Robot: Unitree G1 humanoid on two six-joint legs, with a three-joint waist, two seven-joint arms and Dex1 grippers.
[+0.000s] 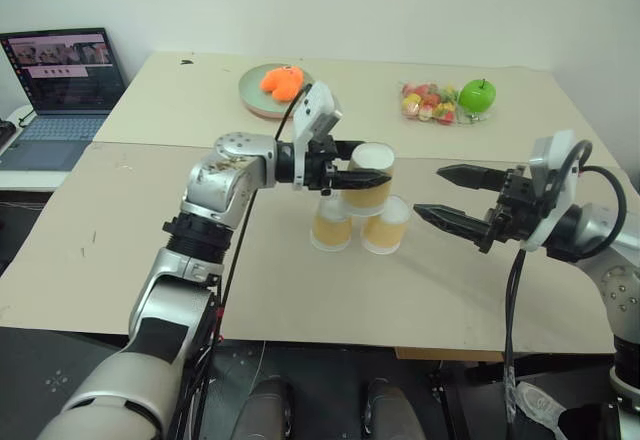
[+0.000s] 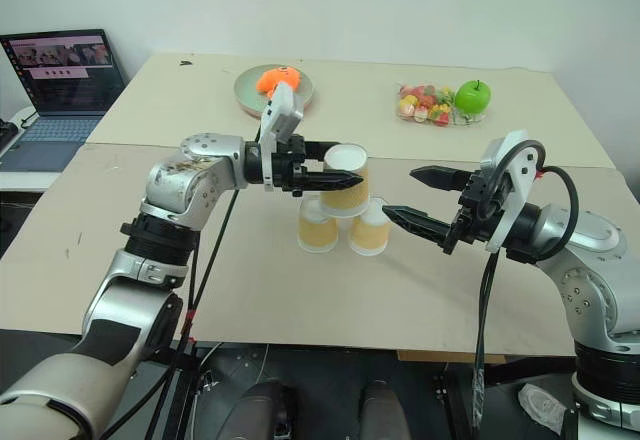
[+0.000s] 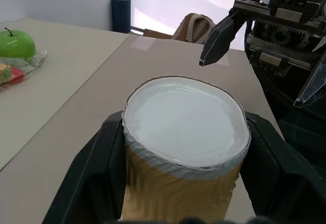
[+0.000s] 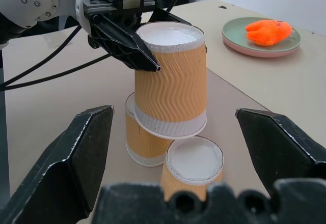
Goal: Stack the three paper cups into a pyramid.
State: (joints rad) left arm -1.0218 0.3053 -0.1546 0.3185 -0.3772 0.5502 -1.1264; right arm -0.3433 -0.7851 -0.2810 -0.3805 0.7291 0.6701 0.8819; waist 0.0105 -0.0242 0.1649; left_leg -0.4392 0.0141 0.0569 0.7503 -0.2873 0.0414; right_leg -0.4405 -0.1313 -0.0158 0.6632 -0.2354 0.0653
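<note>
Two paper cups (image 1: 332,225) (image 1: 385,226) stand upside down side by side on the tan table (image 1: 150,260). A third paper cup (image 1: 368,182), also upside down, is directly over them where they meet, its rim down at their white bases like the top of a pyramid. My left gripper (image 1: 375,167) is shut on this top cup, with a black finger (image 3: 97,173) on each side. Whether the cup rests on the lower two I cannot tell. My right gripper (image 1: 428,190) is open to the right of the cups, pointing at them and touching nothing.
At the back of the table are a green plate (image 1: 252,95) with an orange toy, a bag of sweets (image 1: 428,102) and a green apple (image 1: 478,95). A laptop (image 1: 65,85) stands open at the far left. The table's front edge runs just below the arms.
</note>
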